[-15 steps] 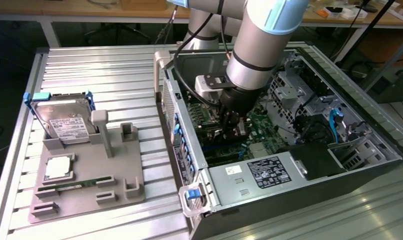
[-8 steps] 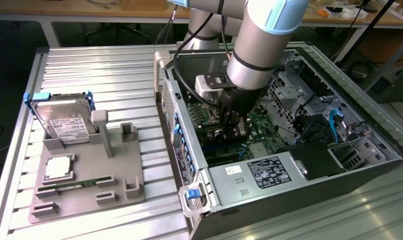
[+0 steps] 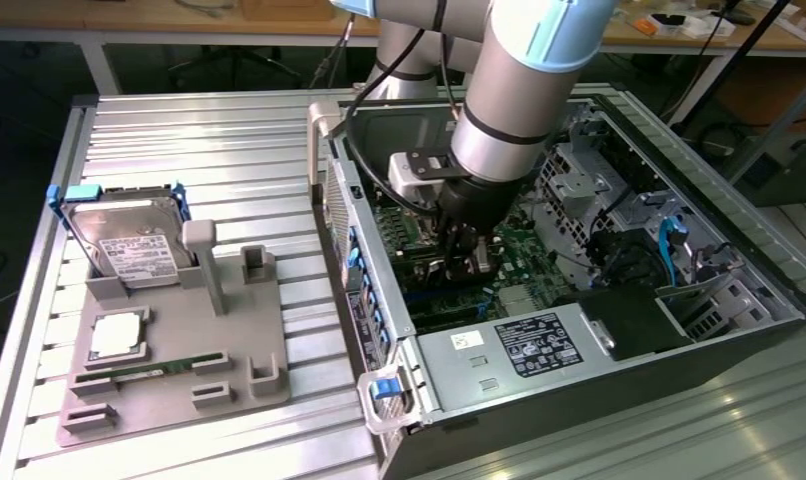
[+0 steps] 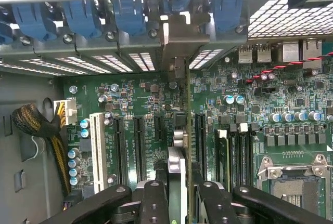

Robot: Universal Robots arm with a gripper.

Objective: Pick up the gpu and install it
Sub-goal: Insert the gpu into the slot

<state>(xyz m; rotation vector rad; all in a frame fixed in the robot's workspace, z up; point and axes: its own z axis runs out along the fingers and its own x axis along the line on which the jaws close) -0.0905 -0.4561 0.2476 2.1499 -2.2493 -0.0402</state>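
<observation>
Install step in hand: the pincer (image 4: 177,193) is clamped on the gpu (image 4: 177,169), held edge-on between the two black fingers (image 4: 154,203), low centre of the wrist frame. The card's silver bracket end (image 4: 177,42) stands up against the rear slot openings under the row of blue latches (image 4: 127,13), upper centre. The card looks lined up over the motherboard (image 4: 250,109), among the dark expansion slots (image 4: 139,146) right of the white slot (image 4: 97,146); can't tell if its edge is seated or just above.

In the exterior view the arm (image 3: 517,110) reaches down into the open pc case (image 3: 723,300), centre of frame, pincer (image 3: 463,250) deep inside over the board.

Judgement: next move calls for a straight press down, card kept square to its slot and bracket kept in its opening; a tilt could jam it.

Surface: ribbed metal desk (image 3: 203,130). Left of frame, a grey fixture tray (image 3: 263,395) carrying a hard drive in a blue frame (image 3: 123,235) and a slim green memory stick (image 3: 150,370). Room: lab benches and cables along the top edge.
</observation>
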